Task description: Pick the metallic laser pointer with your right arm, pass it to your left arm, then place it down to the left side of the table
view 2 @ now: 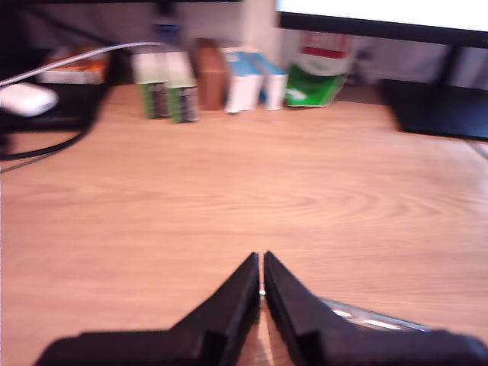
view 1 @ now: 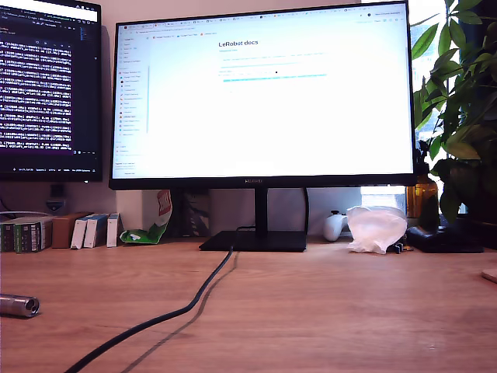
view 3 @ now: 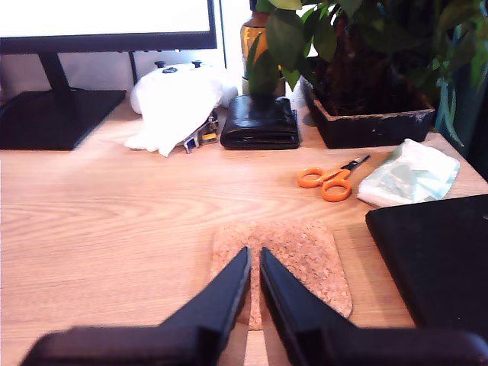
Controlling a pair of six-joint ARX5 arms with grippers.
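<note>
Pointer down, both pincers empty.
The laser pointer lies on the table, probably just beside my first gripper; my second gripper pinches nothing.

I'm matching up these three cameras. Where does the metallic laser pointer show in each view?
Exterior view: the metallic laser pointer lies on the table at the exterior view's left edge.
First wrist view: a silvery streak beside my first gripper is probably it, blurred.
Second wrist view: not in it.
Shared landmark: the monitor stand, also at and.
</note>
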